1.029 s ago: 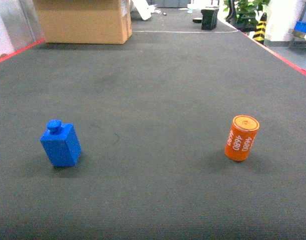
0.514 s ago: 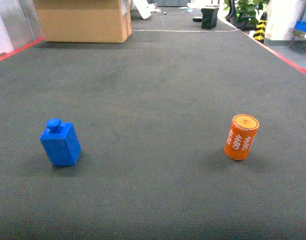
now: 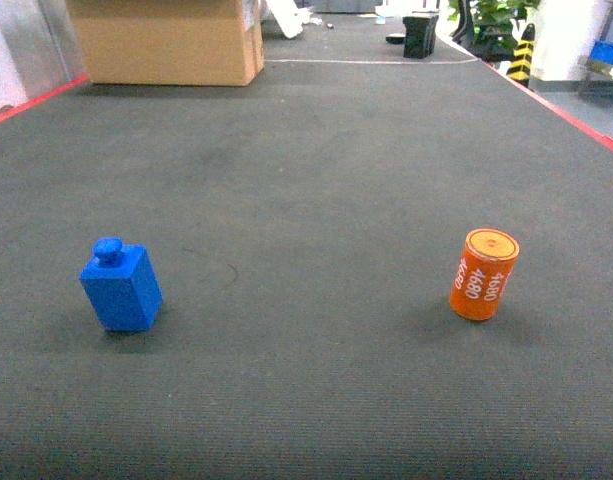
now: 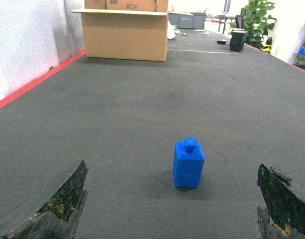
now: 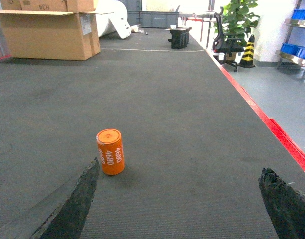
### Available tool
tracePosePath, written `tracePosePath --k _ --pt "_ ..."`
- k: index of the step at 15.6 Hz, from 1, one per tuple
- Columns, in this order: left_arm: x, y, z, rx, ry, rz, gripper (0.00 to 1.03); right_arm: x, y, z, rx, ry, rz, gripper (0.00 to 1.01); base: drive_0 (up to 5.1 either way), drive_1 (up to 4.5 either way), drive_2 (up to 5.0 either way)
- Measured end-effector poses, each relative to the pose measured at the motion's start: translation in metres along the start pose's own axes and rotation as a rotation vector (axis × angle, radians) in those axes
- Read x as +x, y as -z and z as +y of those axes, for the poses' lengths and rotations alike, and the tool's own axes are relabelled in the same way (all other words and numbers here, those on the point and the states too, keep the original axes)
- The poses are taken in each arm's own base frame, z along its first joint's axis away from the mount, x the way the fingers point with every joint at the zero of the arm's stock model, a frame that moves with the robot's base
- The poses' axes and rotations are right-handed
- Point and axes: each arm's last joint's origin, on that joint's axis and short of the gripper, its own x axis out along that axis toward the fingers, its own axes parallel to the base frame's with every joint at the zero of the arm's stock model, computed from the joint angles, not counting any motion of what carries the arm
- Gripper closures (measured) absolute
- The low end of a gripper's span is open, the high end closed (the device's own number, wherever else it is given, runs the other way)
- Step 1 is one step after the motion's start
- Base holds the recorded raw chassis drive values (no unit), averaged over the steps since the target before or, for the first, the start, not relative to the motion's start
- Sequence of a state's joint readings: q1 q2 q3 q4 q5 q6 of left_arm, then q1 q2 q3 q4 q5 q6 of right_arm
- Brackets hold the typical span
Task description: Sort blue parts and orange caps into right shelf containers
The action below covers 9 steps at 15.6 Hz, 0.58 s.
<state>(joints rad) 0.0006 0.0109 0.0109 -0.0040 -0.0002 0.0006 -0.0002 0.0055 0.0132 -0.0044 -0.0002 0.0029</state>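
**Two Parts Wait on the Dark Mat**

Nothing big has moved since a second ago; the blue part only sits a tiny bit differently in the head view, as if the camera shifted a little.

The left gripper [image 4: 172, 209] is wide open. Its two dark fingers show only at the bottom corners of its wrist view. The blue part [image 4: 188, 163] stands upright ahead at 12 o'clock, between the fingers but well apart from them. The right gripper [image 5: 177, 209] is wide open too. The orange cap [image 5: 110, 152], marked 4680, stands at about 11 o'clock, just past the left finger [image 5: 72, 204].

In the head view the blue part [image 3: 121, 287] is at 8 o'clock and the orange cap [image 3: 483, 275] at 4 o'clock, well apart on the dark mat [image 3: 306, 180]. A cardboard box [image 3: 166, 40] sits far back at 11 o'clock.

I think the picking step has not begun. Next, each arm needs to reach forward and close around its part.

The arms do not show in the head view. Only a bit of blue crate [image 5: 296, 50] peeks in at the right edge, too cut off to tell much.
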Motion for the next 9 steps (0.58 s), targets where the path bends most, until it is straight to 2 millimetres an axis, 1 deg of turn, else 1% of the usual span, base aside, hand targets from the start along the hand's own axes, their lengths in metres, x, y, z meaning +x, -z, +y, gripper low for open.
tracePosePath --k 9 --pt "0.0000 0.0000 0.0000 0.000 0.000 0.000 0.05 0.0000 0.0000 0.0000 0.000 0.000 0.000 0.03 0.0 0.00 0.0"
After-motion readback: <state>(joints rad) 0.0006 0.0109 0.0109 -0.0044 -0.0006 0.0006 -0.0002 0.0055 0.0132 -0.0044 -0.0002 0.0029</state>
